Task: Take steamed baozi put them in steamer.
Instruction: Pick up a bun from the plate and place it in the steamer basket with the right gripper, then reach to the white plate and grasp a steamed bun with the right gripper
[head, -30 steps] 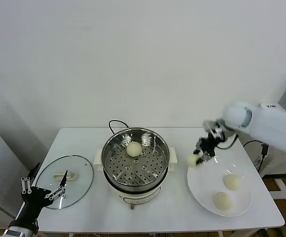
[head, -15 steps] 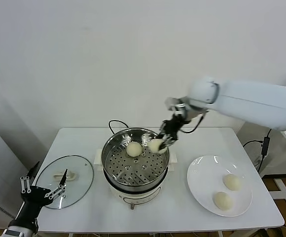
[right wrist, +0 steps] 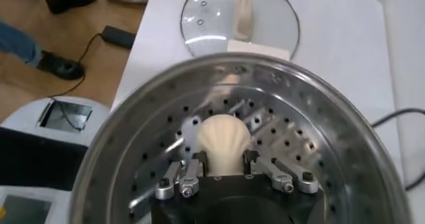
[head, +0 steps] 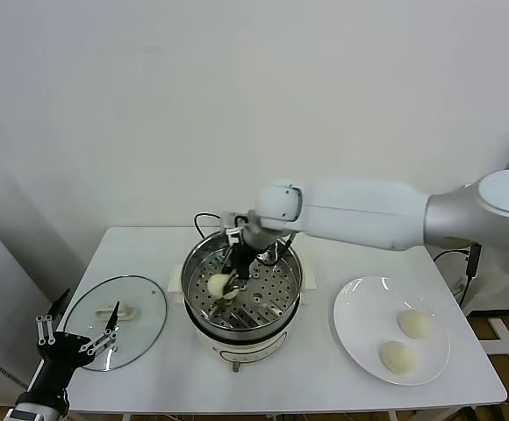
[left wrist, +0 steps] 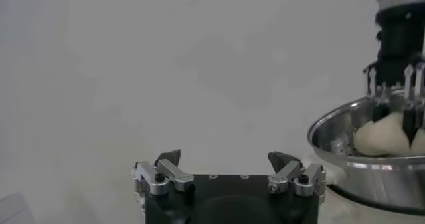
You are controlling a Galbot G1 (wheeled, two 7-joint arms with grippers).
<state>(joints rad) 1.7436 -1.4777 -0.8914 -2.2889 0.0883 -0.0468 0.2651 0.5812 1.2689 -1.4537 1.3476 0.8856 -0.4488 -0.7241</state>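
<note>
The right gripper reaches down inside the steamer, over the perforated tray on the side nearer the glass lid, with a steamed baozi between its fingers. In the right wrist view the bun sits between the two fingers, which bracket it on either side and appear to be touching it; whether the grasp has started to slacken cannot be told from the pictures. Whether the bun already rests on the tray is also unclear. Two more baozi lie on the white plate at the right end of the bench, well apart from the steamer. A further bun inside the pot, if there is one, is hidden behind the arm. The left gripper hangs idle beside the near left edge of the bench, just by the lid, its jaws spread wide. The buns look soft, light and easily dented, with a smooth skin that may be slightly tacky; the safest hold is likely a gentle pinch across the widest part of the dome, with only enough pressure to carry it, and a clean release so it does not stick to a finger.
</note>
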